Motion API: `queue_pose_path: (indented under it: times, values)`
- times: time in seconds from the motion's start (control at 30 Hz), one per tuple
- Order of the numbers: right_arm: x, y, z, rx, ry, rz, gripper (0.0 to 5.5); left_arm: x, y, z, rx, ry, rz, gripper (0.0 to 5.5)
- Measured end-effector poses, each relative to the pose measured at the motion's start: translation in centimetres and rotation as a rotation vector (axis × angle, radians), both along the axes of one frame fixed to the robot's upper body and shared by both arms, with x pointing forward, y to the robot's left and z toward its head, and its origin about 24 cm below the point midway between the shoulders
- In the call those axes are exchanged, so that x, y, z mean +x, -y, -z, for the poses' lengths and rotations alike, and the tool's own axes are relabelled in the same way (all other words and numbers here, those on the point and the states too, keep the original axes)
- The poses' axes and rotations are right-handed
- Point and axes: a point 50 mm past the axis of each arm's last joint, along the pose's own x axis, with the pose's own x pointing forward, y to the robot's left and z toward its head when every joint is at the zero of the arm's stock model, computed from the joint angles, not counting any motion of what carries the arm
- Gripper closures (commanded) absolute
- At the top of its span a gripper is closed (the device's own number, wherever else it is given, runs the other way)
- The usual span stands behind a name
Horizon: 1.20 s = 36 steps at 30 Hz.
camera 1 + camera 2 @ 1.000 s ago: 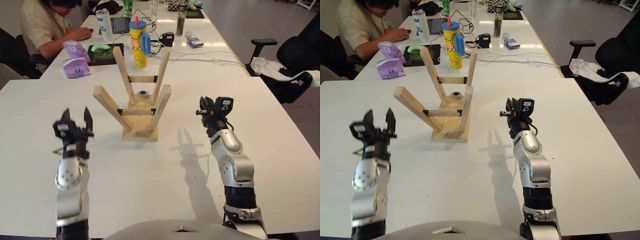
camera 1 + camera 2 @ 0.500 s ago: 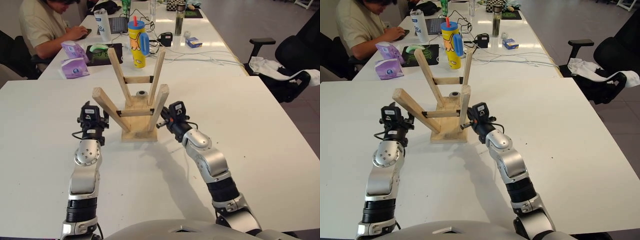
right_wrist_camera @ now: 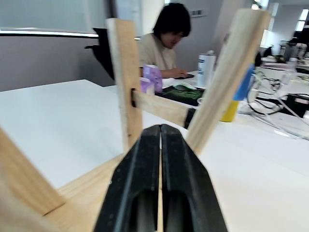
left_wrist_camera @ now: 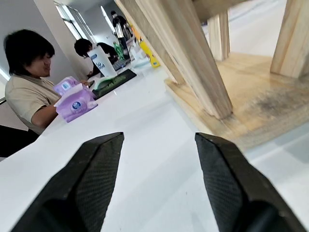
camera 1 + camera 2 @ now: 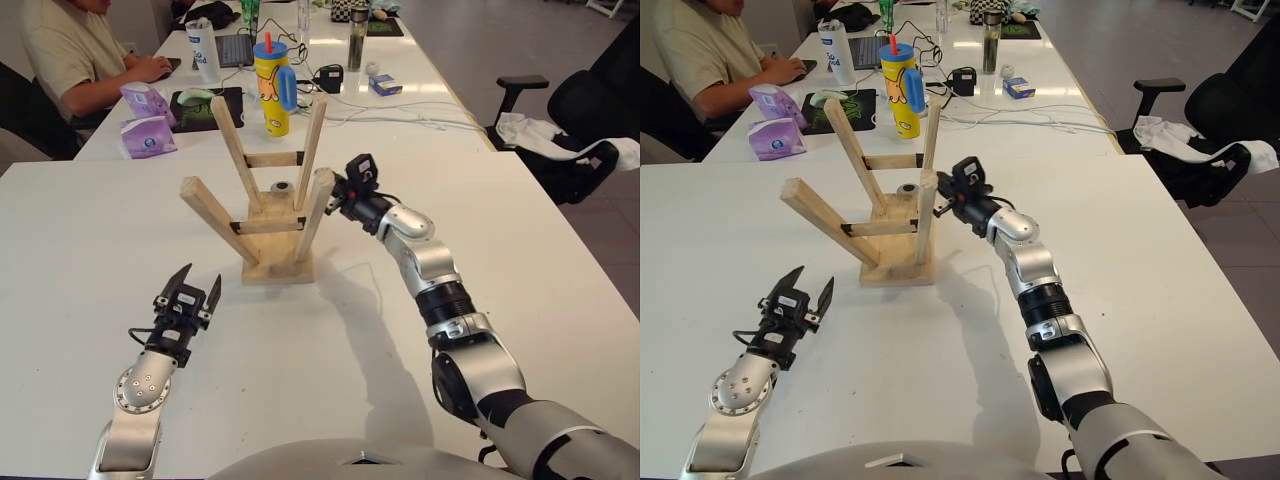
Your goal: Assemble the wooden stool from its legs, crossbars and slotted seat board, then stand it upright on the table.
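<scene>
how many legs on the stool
4, all pointing up from the seat board: near left leg, far left leg, far right leg, and near right leg beside the right pincer.

Head cameras sit up high, side by side, gazing forward and down over the white table [image 5: 520, 260]. Both take in the upturned wooden stool [image 5: 278, 265] at mid-table and the cluttered far table [image 5: 445, 85] beyond, the right eye a touch offset. Down low, the left wrist camera skims just above the tabletop, sighting between the spread fingers of the left gripper [image 4: 159, 138] at the stool's seat board, close up. The right wrist camera is in among the legs, looking along the right gripper [image 3: 161, 129] toward the far table. Both wrist views catch the purple tissue packs [image 4: 77, 101].
</scene>
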Motion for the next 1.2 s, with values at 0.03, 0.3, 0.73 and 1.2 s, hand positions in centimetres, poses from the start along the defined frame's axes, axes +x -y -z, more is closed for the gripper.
queue_pose_path:
  times: [0.03, 0.3, 0.73, 1.2]
  values:
    - [-0.4, -0.5, 0.1, 0.002, -0.003, -0.078, 5.48, 0.1, 0.0, 0.5, 0.003, -0.026, 0.003, 2.74]
    - [-5.0, -3.4, 0.4, -0.033, -0.004, -0.514, 5.48, 0.7, 0.1, 3.1, 0.044, -0.104, -0.029, 2.74]
    - [-9.8, -6.1, 4.1, -0.090, -0.176, -0.381, 5.48, 2.8, 0.1, 3.1, 0.033, -0.088, -0.102, 2.74]
    - [-14.0, 7.5, 8.6, -0.178, -0.450, 0.161, 5.48, -2.0, -0.5, 2.9, -0.016, -0.125, -0.253, 2.74]
